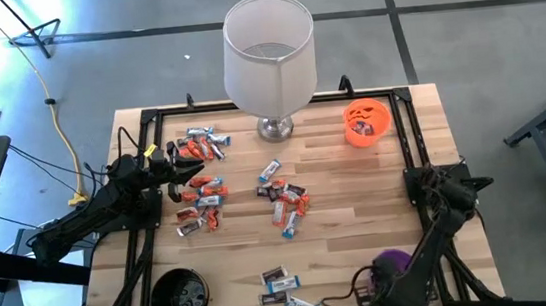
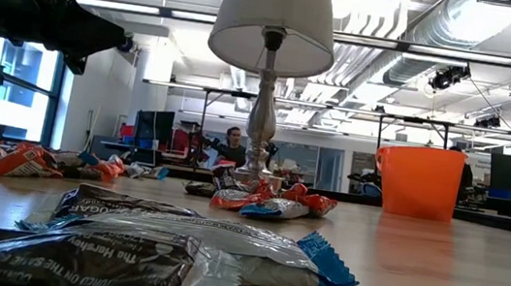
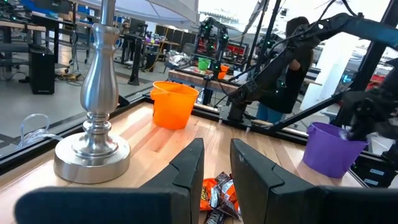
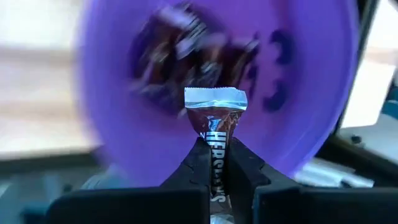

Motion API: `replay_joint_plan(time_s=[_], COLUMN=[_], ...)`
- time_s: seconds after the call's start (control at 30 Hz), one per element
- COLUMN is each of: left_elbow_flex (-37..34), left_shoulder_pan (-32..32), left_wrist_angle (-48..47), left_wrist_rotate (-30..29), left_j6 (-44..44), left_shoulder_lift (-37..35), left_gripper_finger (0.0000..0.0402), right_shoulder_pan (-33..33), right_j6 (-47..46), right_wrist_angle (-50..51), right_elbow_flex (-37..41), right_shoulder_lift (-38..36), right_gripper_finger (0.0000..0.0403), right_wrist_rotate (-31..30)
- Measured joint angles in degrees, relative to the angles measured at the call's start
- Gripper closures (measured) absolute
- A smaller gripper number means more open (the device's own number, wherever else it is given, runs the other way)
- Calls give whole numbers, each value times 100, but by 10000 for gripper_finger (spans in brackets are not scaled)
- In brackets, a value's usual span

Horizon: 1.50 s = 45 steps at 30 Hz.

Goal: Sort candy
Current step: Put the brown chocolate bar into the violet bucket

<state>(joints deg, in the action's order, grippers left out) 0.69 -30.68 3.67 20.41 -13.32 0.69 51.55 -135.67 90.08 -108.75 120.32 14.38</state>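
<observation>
The right gripper (image 4: 213, 163) pinches 1 brown candy bar (image 4: 215, 118) directly over the purple bowl (image 4: 112, 112). The left gripper (image 3: 214, 163), fingers parted and empty, hovers above the candy (image 1: 203, 205) on the table (image 1: 359, 215).

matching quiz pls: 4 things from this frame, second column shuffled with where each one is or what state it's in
1. right hand
2. left hand
3. orange bowl
4. black bowl

a. near table edge, left arm's side
b. far side of table, right of the lamp
c. shut on a brown candy bar over the purple bowl
d. fingers slightly apart, nothing between them, above the candy pile

Pairs: 1-c, 2-d, 3-b, 4-a
</observation>
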Motion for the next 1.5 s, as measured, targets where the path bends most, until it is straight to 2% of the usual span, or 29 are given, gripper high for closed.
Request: replay_joint_plan(time_s=[0.33,0.6,0.7,0.87,1.1,1.23,1.37,1.5], left_elbow_flex=[2,1,2,1,1,2,1,2], left_shoulder_pan=[1,2,0,1,0,2,2,2], left_wrist_angle=[0,1,0,2,1,0,1,1], left_wrist_rotate=[0,1,0,1,1,0,1,1], left_j6=[0,0,0,0,0,0,0,0], left_shoulder_lift=[0,0,0,0,0,0,1,0], left_gripper_finger=[337,337,337,337,337,337,337,337], right_shoulder_pan=[59,7,-89,-145,-149,-319,-722,-1336], right_j6=[-59,-35,-29,-16,7,169,783,1933], right_wrist_angle=[-13,-568,-568,-666,-1528,-1670,-1668,-1670], right_elbow_flex=[1202,1967,2068,2068,2068,2068,2068,2068], right_shoulder_lift=[-1137,-1832,-1971,-2147,-2285,-2381,-2470,-2475], right_gripper_finger=[391,385,365,301,232,225,231,238], right_wrist_rotate=[-236,-722,-744,-789,-806,-1605,-2512,-2770])
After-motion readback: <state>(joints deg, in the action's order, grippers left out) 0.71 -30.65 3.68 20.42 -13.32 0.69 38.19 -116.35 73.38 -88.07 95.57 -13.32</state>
